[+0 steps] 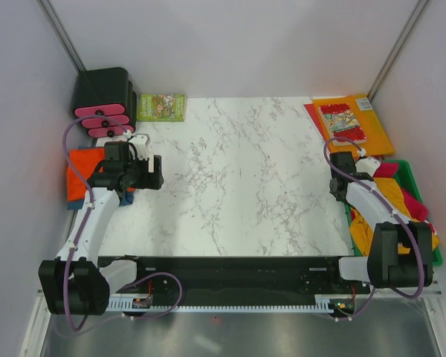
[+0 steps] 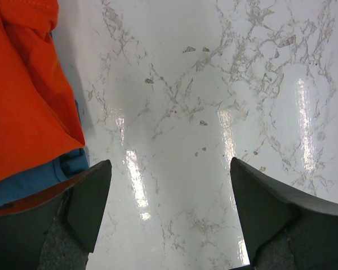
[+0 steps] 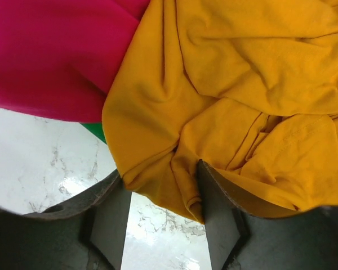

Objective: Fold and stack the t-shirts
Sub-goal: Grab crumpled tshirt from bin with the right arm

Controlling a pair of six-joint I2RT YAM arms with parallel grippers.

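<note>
Marble worktop (image 1: 238,186), left gripper (image 2: 166,208) gaped wide beside red-orange t-shirt (image 2: 28,101) atop blue t-shirt (image 2: 39,183) at left edge, right gripper (image 3: 163,219) jaws stood apart astride a mustard t-shirt (image 3: 236,84) fold at right edge

Crumpled mustard t-shirt (image 3: 242,84) against crimson t-shirt (image 3: 50,50)

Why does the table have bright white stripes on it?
Left wrist view: glare from overhead lights streaks the glossy white marble-pattern table; right wrist view: a smaller shiny patch lies beside the golden-orange cloth t-shirt; top external view: soft, even light.
</note>
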